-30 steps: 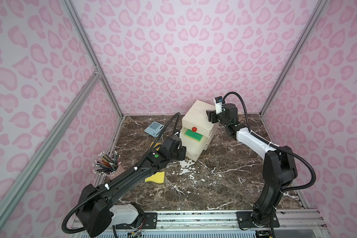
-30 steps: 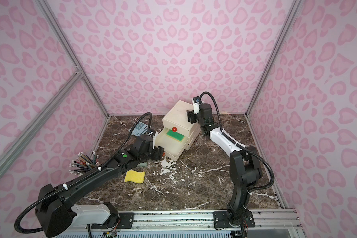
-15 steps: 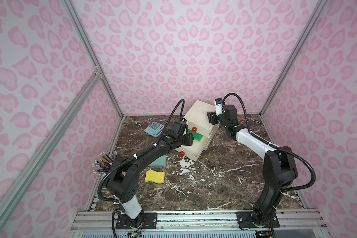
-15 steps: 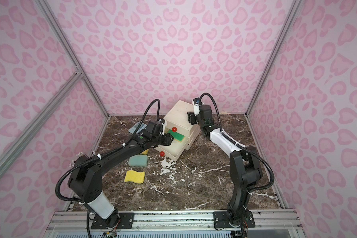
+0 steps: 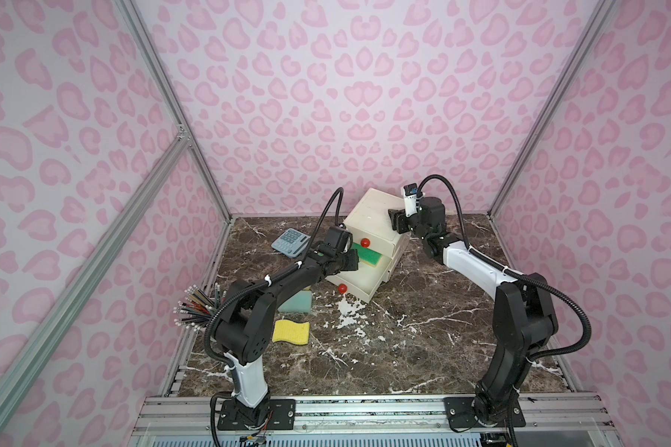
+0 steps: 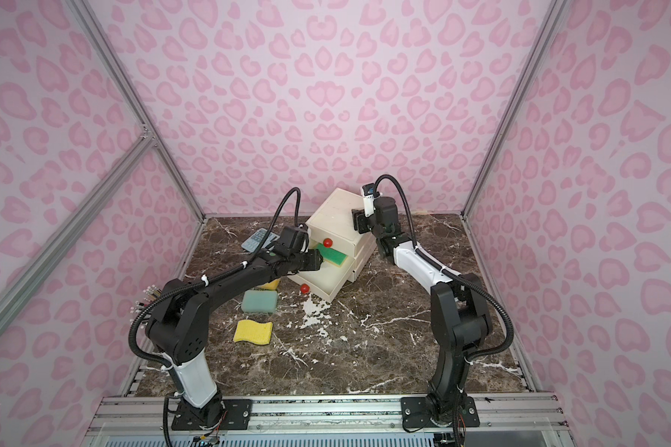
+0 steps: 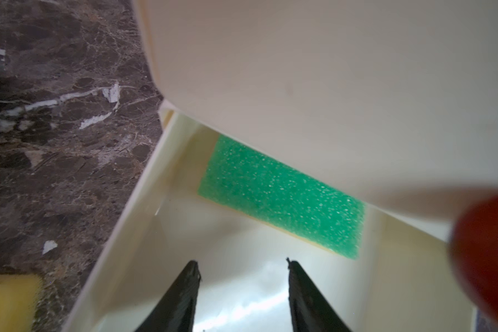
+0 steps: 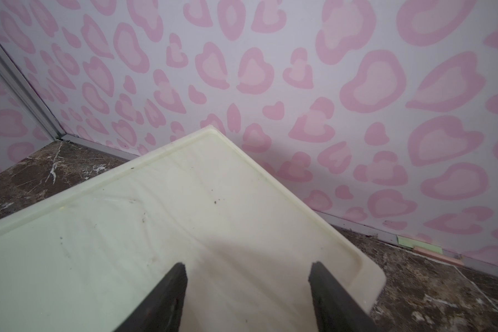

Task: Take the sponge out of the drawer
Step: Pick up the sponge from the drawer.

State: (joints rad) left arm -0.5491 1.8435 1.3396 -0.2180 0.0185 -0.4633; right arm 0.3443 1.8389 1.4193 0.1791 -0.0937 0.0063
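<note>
A green sponge (image 5: 367, 255) (image 6: 332, 256) (image 7: 282, 198) lies toward the back of the pulled-out cream drawer (image 5: 365, 294) (image 7: 133, 218), partly under the closed drawer above it. My left gripper (image 5: 355, 260) (image 6: 318, 260) (image 7: 242, 261) is over the open drawer, open, with nothing between its fingers. The sponge sits just beyond its tips. My right gripper (image 5: 396, 221) (image 6: 358, 221) (image 8: 247, 266) rests open over the top of the drawer unit (image 8: 184, 218), holding nothing.
A teal sponge (image 5: 297, 302) and a yellow sponge (image 5: 291, 332) lie on the marble in front of the unit. A grey calculator (image 5: 289, 242) is at the back left. A bundle of pencils (image 5: 194, 309) sticks out at the left edge. Red knobs (image 5: 365, 242) mark the drawer fronts.
My left arm has moved down and across to the open drawer, and its jaws have narrowed a little. The right arm has stayed put.
</note>
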